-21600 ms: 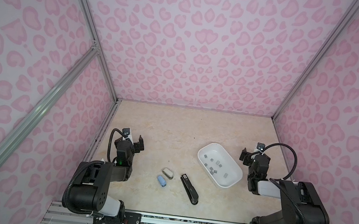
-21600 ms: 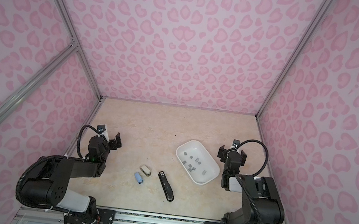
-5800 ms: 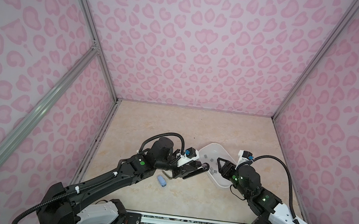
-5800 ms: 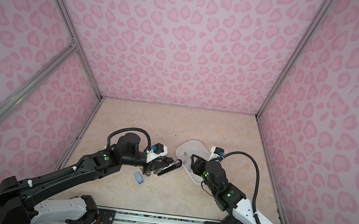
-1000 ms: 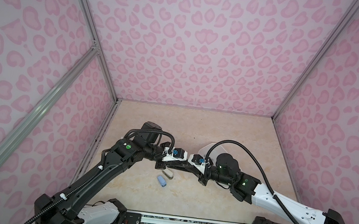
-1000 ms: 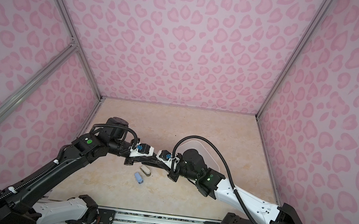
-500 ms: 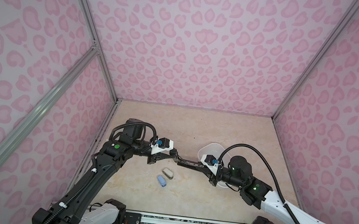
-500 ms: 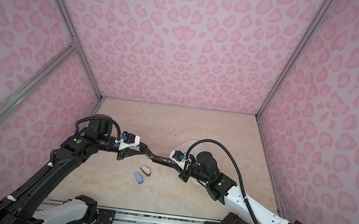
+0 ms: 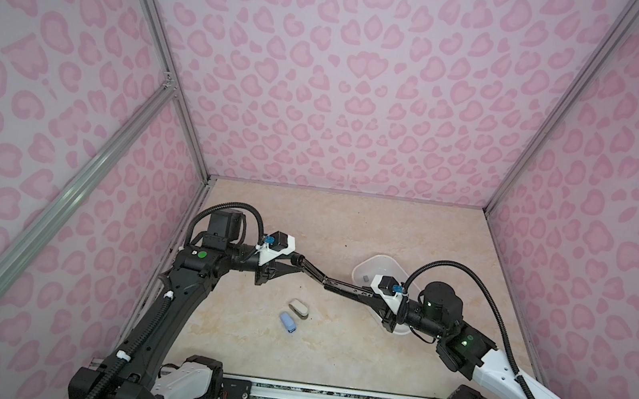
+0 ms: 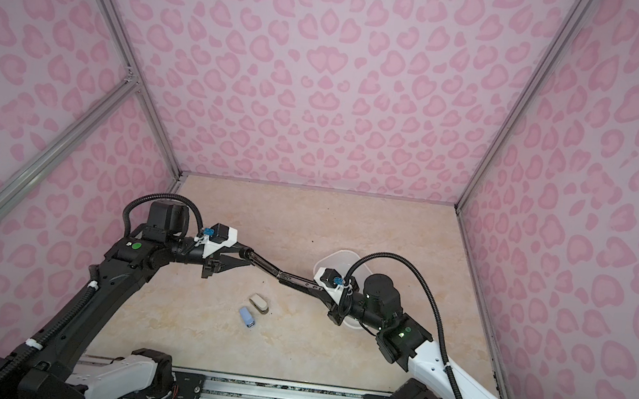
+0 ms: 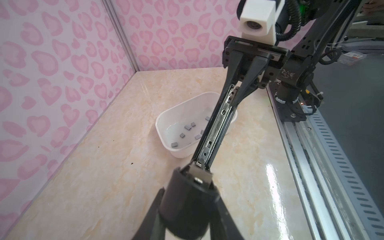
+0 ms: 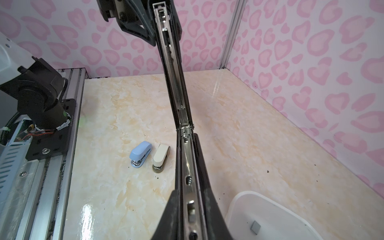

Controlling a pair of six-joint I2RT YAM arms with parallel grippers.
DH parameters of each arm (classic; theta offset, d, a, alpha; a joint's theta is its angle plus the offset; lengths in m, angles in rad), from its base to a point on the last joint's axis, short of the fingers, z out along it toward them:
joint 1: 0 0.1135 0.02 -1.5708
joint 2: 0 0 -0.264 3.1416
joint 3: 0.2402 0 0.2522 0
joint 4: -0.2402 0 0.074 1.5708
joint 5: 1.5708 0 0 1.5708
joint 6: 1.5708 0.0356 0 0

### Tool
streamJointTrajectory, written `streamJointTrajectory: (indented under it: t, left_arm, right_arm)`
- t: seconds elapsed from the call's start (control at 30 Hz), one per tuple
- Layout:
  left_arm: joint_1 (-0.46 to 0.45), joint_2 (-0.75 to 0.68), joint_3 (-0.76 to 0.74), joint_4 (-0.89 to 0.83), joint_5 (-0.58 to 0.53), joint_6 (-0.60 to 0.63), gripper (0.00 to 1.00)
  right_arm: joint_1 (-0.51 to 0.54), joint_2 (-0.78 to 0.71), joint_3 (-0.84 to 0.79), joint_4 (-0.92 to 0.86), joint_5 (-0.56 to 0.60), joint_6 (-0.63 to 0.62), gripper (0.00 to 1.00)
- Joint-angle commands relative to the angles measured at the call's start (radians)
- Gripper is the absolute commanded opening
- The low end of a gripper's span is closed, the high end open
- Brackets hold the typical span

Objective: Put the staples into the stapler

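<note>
Unfolded wide within the last second: stapler (image 9: 323, 281) aloft, left pincer (image 9: 296, 263) clamped on its black end, right pincer (image 9: 359, 294) on the metal end. Channel seemingly bared for loading; staples (image 11: 188, 127) in tray (image 11: 179, 153).

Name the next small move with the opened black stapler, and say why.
Probably let go of the black metal stapler with the left claw while the right keeps it aloft: it hangs swung open between left claw and right claw, both shut on its ends, so neither is free for the small grey staple blocks in the white plastic tray.
</note>
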Motion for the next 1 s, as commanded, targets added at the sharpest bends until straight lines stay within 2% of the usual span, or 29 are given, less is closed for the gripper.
streamJointTrajectory:
  t: [0.0, 0.2, 0.3, 0.37, 0.43, 0.5, 0.57, 0.67, 0.8, 0.97]
  left_arm:
    - [0.011, 0.016, 0.005, 0.144, -0.150, -0.053, 0.15]
    - [0.012, 0.044, 0.022, 0.194, -0.212, -0.141, 0.31]
    - [0.009, 0.051, 0.049, 0.188, -0.186, -0.165, 0.33]
    - [-0.020, 0.032, 0.067, 0.190, -0.215, -0.189, 0.35]
    - [-0.097, -0.017, 0.071, 0.211, -0.315, -0.215, 0.35]
    - [-0.165, -0.083, 0.061, 0.257, -0.356, -0.268, 0.35]
    - [-0.230, -0.161, 0.022, 0.352, -0.418, -0.364, 0.35]
    - [-0.337, -0.258, -0.062, 0.436, -0.550, -0.423, 0.35]
    - [-0.489, -0.342, -0.168, 0.474, -0.702, -0.414, 0.35]
    - [-0.593, -0.357, -0.243, 0.525, -0.818, -0.412, 0.35]
  right_arm:
    - [0.002, 0.007, 0.018, 0.066, -0.072, 0.059, 0.00]
    - [0.054, -0.033, -0.020, 0.137, -0.015, 0.051, 0.00]
    - [0.079, -0.020, 0.001, 0.118, 0.060, 0.060, 0.00]
    - [0.085, 0.003, 0.028, 0.101, 0.124, 0.079, 0.00]
    - [0.088, 0.027, 0.048, 0.112, 0.166, 0.122, 0.00]
    - [0.088, 0.048, 0.066, 0.139, 0.200, 0.169, 0.00]
    - [0.088, 0.078, 0.107, 0.138, 0.232, 0.229, 0.00]
    - [0.089, 0.123, 0.196, 0.076, 0.269, 0.315, 0.00]
    - [0.096, 0.161, 0.246, 0.039, 0.225, 0.300, 0.00]
    - [0.143, 0.155, 0.213, 0.091, 0.245, 0.261, 0.00]
